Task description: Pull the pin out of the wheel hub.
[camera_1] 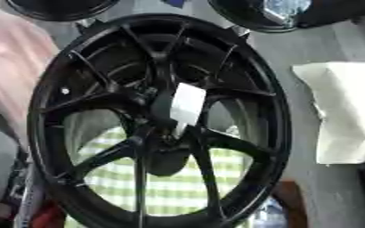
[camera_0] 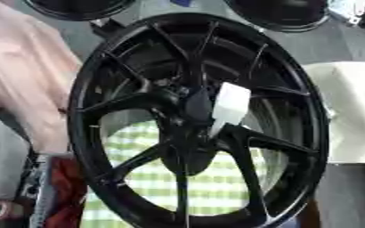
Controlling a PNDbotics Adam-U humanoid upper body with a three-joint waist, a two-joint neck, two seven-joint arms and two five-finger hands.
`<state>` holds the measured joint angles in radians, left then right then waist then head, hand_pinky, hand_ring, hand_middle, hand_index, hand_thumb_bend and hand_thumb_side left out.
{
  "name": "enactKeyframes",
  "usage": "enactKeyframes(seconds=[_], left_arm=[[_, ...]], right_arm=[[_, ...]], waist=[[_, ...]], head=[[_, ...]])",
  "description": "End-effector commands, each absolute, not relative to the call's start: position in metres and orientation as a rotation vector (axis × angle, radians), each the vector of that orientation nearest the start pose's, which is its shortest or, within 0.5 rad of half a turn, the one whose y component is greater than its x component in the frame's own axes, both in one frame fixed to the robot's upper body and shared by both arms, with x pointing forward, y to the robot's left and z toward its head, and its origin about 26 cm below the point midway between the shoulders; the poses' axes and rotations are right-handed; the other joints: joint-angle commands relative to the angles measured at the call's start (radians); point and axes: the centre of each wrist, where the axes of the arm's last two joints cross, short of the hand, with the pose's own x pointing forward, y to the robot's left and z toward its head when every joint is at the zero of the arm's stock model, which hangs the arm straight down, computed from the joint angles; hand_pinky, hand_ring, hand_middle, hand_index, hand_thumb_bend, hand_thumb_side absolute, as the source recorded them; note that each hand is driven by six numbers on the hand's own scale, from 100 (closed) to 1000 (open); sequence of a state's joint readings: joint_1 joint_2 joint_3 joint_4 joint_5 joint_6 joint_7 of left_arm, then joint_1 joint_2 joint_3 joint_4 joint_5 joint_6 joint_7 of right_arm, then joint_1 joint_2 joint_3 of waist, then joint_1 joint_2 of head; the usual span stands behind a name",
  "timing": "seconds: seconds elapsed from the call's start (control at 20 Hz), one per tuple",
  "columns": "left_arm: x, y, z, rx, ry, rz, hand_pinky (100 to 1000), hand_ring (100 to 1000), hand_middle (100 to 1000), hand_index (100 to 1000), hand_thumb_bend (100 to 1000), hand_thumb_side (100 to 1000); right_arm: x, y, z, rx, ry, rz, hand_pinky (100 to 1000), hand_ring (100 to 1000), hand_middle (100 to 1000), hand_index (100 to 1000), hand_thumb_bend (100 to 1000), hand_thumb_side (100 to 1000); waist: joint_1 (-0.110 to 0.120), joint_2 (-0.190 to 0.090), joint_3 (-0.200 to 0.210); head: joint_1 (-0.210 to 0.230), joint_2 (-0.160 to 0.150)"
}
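Note:
A large black multi-spoke wheel hub (camera_0: 197,120) fills both views, standing tilted toward me. A white, flat, wedge-shaped piece (camera_0: 231,106) sits just right of the hub's centre, its narrow end pointing down into the dark centre boss (camera_0: 187,129); it shows in the right eye view as the same white piece (camera_1: 187,107). Whether it is the pin I cannot tell. Neither of my hands shows in either view.
Behind the spokes lies a green-and-white checked cloth (camera_0: 209,182). Two more black rims (camera_0: 283,13) sit at the top edge. A white padded block (camera_1: 345,111) lies to the right, pink fabric (camera_0: 22,75) at the left, a red object (camera_0: 65,196) low left.

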<state>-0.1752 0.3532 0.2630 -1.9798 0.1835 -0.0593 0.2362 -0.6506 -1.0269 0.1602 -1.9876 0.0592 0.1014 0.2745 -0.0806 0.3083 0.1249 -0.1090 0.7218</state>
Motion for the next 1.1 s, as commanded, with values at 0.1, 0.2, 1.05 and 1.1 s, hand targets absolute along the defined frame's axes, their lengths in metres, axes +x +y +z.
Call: enactKeyframes(seconds=[0.1,0.2,1.05,1.1], left_arm=[[0.277,0.344,0.197,0.405,-2.298,0.138,834,645,694,837,132,824],[0.277,0.344,0.197,0.405,-2.298,0.137,834,645,695,837,132,824],[0.277,0.344,0.198,0.400,-2.296,0.123,833,647,695,837,134,823],[0.277,0.344,0.198,0.399,-2.296,0.122,833,647,695,837,134,823]], right_arm=[[0.284,-0.284,0.360,-0.770,-2.019,1.443,899,812,724,772,326,347],[0.284,-0.284,0.360,-0.771,-2.010,1.459,899,813,726,773,330,345],[0.287,-0.286,0.340,-0.690,-1.833,1.774,893,828,750,788,403,339],[0.287,-0.285,0.339,-0.682,-1.827,1.789,893,828,749,788,406,338]], waist=[[0.003,-0.028,-0.001],[0.002,-0.028,-0.001],[-0.002,-0.032,-0.003],[-0.002,-0.032,-0.002]], head=[[-0.003,-0.016],[-0.003,-0.017],[0.003,-0.019],[0.003,-0.018]])
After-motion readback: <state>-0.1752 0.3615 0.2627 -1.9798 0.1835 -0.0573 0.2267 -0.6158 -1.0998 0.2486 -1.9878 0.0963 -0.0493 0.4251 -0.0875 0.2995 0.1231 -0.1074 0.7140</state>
